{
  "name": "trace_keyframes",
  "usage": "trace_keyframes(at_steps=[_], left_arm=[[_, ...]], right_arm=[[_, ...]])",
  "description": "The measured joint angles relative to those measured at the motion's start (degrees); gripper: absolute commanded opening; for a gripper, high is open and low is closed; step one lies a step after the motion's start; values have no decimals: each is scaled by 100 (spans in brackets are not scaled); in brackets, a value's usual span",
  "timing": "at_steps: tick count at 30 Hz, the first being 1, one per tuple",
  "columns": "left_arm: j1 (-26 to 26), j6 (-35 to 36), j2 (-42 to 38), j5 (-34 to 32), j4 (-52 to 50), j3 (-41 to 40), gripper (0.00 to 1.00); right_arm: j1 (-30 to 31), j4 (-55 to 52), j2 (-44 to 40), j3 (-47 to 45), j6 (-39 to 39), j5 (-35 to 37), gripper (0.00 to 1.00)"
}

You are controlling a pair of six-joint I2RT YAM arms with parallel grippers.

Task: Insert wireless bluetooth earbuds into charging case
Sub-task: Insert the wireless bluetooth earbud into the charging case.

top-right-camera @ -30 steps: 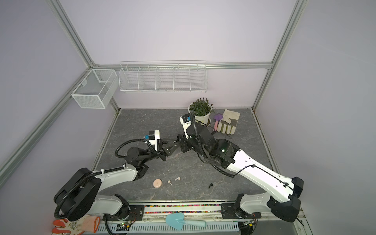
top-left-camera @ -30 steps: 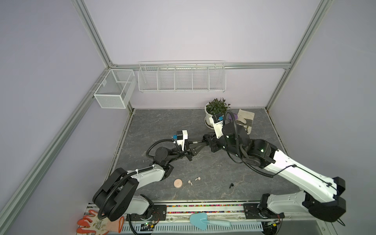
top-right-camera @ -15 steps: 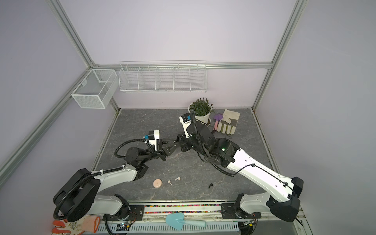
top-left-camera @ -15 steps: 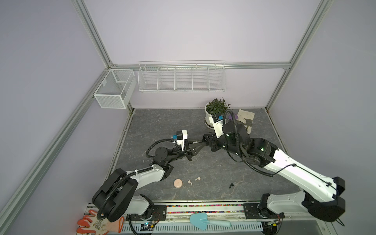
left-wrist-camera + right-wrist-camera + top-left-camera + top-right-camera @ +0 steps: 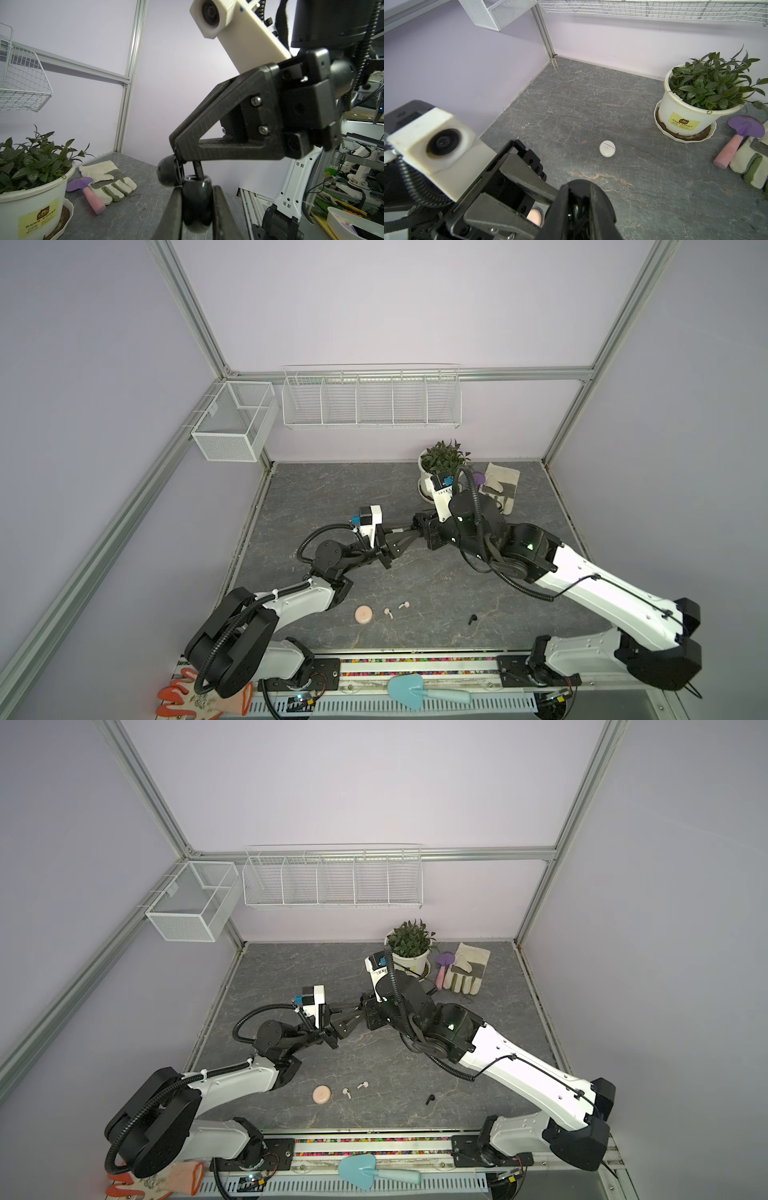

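Mid-table, my left gripper (image 5: 196, 192) is shut on the base of a round black charging case (image 5: 197, 207). The case lid (image 5: 168, 174) hangs open beside it. My right gripper (image 5: 176, 145) comes down from above, shut on a black earbud (image 5: 197, 168) whose stem reaches into the case's opening. In both top views the two grippers meet tip to tip (image 5: 395, 544) (image 5: 340, 1027). Two pale pink earbuds (image 5: 388, 612) (image 5: 403, 605) and another black earbud (image 5: 472, 618) lie loose near the front, beside a shut pink case (image 5: 364, 614). A shut white case (image 5: 607, 149) lies on the table.
A potted plant (image 5: 440, 472) stands at the back right, with a work glove (image 5: 500, 489) and a purple trowel (image 5: 745, 126) next to it. Wire baskets (image 5: 370, 396) hang on the back wall. A blue trowel (image 5: 411, 691) lies on the front rail.
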Motion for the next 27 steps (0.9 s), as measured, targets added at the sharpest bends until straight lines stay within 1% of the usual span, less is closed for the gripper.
trace_keyframes(at_steps=[14, 27], left_arm=[[26, 0, -76, -24, -94, -13, 0], [26, 4, -144, -44, -76, -35, 0]], right_arm=[[11, 280, -72, -205, 350, -13, 19], [61, 214, -192, -264, 562, -9, 19]])
